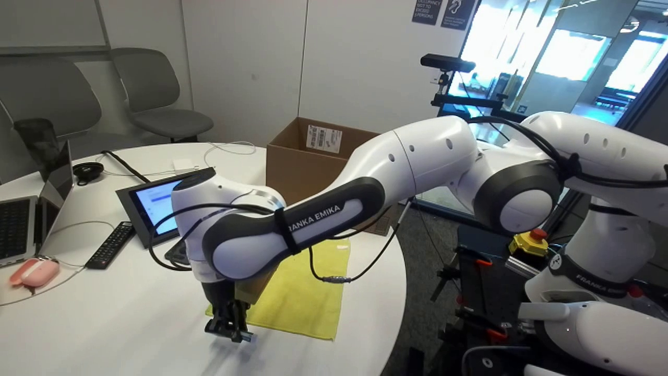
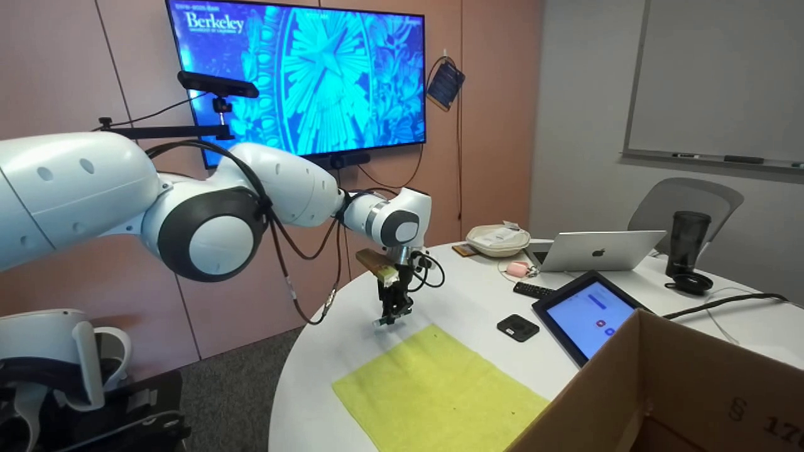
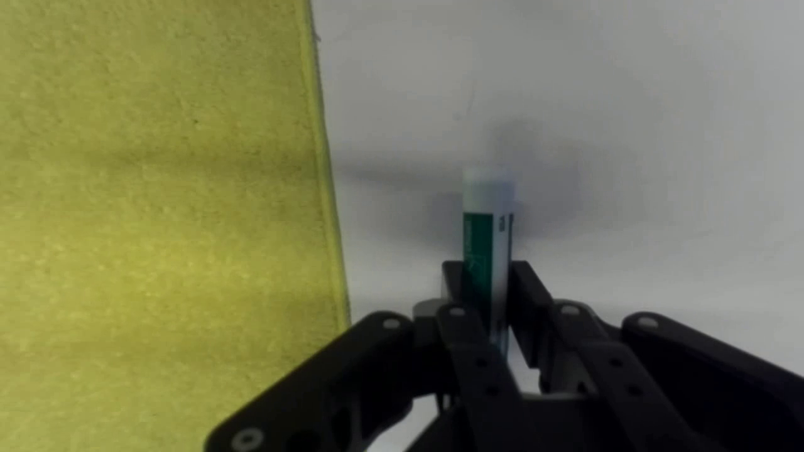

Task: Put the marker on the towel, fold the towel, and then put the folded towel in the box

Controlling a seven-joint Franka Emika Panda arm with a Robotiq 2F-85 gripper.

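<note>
My gripper (image 3: 485, 282) is shut on a white and green marker (image 3: 482, 232) in the wrist view. The marker's free end sticks out beyond the fingers. In both exterior views, the gripper (image 1: 236, 331) (image 2: 392, 314) is low above the white table, beside the towel's edge. The marker's tip also shows (image 1: 247, 337) (image 2: 379, 322). The yellow-green towel (image 2: 440, 392) lies flat and unfolded; it also shows in the wrist view (image 3: 157, 220) and partly behind the arm (image 1: 305, 297). The brown cardboard box (image 1: 302, 169) (image 2: 597, 386) stands open beyond the towel.
A black-framed tablet (image 1: 151, 201) (image 2: 590, 314) stands near the box. A small black device (image 2: 518, 327) lies between towel and tablet. A remote (image 1: 110, 245), a pink case (image 1: 37, 272) and a laptop (image 2: 597, 251) are farther off. The round table's edge (image 1: 399, 313) curves past the towel.
</note>
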